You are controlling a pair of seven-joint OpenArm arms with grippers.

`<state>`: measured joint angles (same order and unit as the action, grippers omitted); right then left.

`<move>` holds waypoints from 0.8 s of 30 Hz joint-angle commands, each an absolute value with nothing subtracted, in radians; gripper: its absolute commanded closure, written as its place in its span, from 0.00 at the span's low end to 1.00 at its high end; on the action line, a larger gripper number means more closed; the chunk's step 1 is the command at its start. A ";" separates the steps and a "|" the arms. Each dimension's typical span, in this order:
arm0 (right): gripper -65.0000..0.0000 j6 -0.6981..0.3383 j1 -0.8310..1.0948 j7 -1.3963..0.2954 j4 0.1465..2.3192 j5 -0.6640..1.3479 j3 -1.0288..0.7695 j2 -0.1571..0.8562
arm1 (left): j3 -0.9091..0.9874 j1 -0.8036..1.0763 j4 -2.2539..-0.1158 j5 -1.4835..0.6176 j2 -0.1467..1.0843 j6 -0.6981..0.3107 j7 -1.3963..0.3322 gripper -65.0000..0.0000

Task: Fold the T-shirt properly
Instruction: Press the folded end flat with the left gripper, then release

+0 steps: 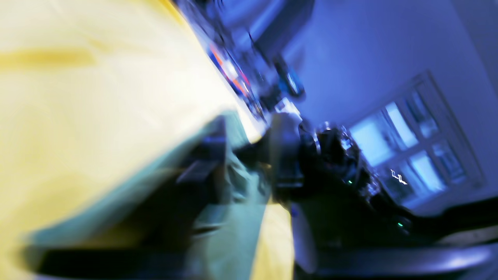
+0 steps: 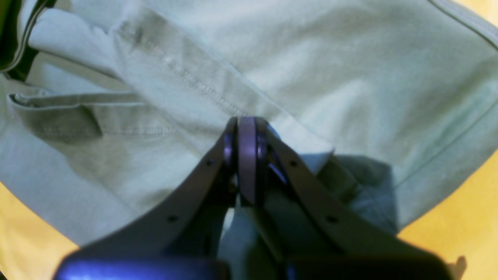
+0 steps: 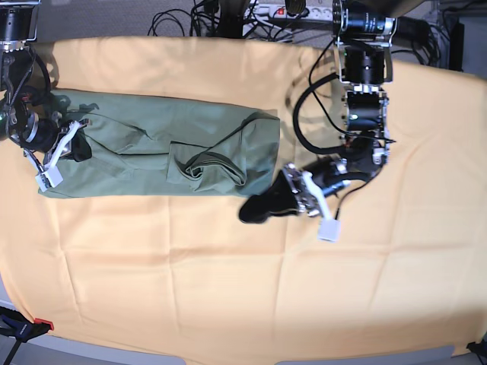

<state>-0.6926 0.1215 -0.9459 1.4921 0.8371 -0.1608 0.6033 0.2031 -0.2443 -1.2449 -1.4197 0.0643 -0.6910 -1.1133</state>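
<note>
T-shirt (image 3: 160,156) half-folded on yellow cloth (image 3: 228,281), upper left of base view.
Right gripper (image 2: 246,128) is shut and empty above the shirt; left gripper (image 3: 262,207) blurred — partly open, finger motion unclear.

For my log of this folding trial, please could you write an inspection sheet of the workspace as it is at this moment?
Surface: yellow-orange cloth covers the table, with creases.
Job's things: T-shirt lies as a long band at the upper left, rumpled near its middle.
Clutter: nothing seen on the cloth.
Grippers: right gripper is shut and empty above the T-shirt at its left end; left gripper is at the shirt's right lower corner, partly open, finger motion unclear.
Cables: a tangle of cables and a power strip behind the table.
Surroundings: window seen in the left wrist view, blurred.
</note>
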 commanded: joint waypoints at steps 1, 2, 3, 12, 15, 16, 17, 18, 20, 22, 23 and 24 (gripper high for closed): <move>1.00 -0.698 0.119 -0.965 1.497 0.833 -0.158 0.612 | 0.239 -0.266 -1.265 -1.432 0.065 -0.698 -1.119 1.00; 1.00 -0.698 0.119 -0.965 1.497 0.833 -0.158 0.612 | 0.274 -0.266 -1.265 -1.408 0.067 -0.698 -1.124 1.00; 1.00 -0.698 0.119 -0.965 1.497 0.834 -0.158 0.612 | 0.297 -0.266 -1.265 -1.377 0.069 -0.698 -1.122 1.00; 1.00 -0.698 0.119 -0.964 1.497 0.833 -0.158 0.612 | 0.243 -0.263 -1.265 -0.979 0.121 -0.613 -0.961 1.00; 1.00 -0.698 0.119 -0.963 1.497 0.834 -0.158 0.612 | 0.186 -0.263 -1.265 -0.940 0.121 -0.597 -0.962 1.00; 1.00 -0.698 0.118 -0.963 1.497 0.837 -0.158 0.612 | 0.165 -0.263 -1.265 -0.934 0.121 -0.597 -0.964 1.00; 1.00 -0.698 0.118 -0.963 1.497 0.836 -0.158 0.612 | 0.146 -0.264 -1.265 -0.930 0.121 -0.599 -0.965 1.00; 1.00 -0.698 0.118 -0.963 1.497 0.836 -0.158 0.612 | 0.126 -0.264 -1.265 -0.931 0.121 -0.601 -0.965 1.00; 1.00 -0.698 0.119 -0.964 1.497 0.836 -0.158 0.612 | 0.089 -0.264 -1.266 -0.929 0.121 -0.621 -0.965 1.00; 1.00 -0.698 0.119 -0.964 1.497 0.836 -0.158 0.612 | 0.051 -0.264 -1.266 -0.887 0.121 -0.620 -0.964 1.00; 1.00 -0.698 0.119 -0.964 1.497 0.836 -0.158 0.612 | 0.032 -0.264 -1.266 -0.860 0.121 -0.620 -0.964 1.00; 1.00 -0.698 0.119 -0.964 1.497 0.836 -0.158 0.612 | 0.015 -0.264 -1.266 -0.839 0.121 -0.620 -0.964 1.00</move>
<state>-0.6922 0.1215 -0.9459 1.4921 0.8371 -0.1608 0.6029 0.0132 -0.2417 -1.2476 -0.8257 0.1215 -0.6102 -0.9688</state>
